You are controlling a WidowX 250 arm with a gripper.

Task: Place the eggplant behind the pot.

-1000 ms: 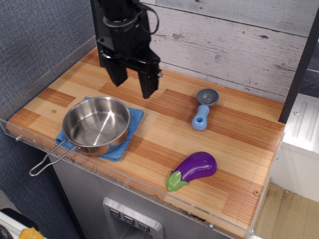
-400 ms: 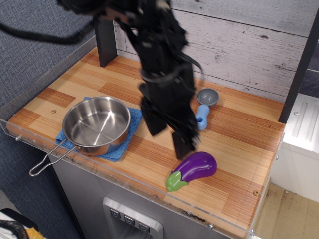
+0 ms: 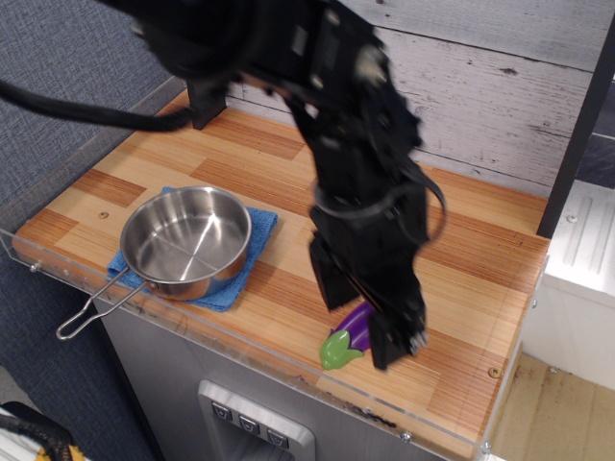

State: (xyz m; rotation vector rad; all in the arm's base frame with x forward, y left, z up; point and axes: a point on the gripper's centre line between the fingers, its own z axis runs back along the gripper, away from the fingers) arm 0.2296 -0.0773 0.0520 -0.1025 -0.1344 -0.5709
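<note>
We start with the bench (image 3: 288, 173), a wood-grain top with a clear guard along its near edge, backed by a grey plank wall. The dark arm reaches across from the far left and fills much of the middle, hiding whatever lies behind it on the right half.

The pot (image 3: 185, 241) stands near the left, on a blue cloth (image 3: 252, 252) that probably keeps it from sliding; its wire handle sticks out over the near edge. The bare wood on its far side is where we judge the eggplant has to end up, so the carry runs from near right to far left.

The tool (image 3: 368, 322) hangs low at the near right, its two fingers parted, one on either side of the eggplant, as far as we can tell. We judge it released and not yet clamped, set that way so the jaws can close across the body.

The eggplant (image 3: 344, 339) lies on the wood close to the near edge, well apart from the pot, with only its green cap and a strip of purple showing.
</note>
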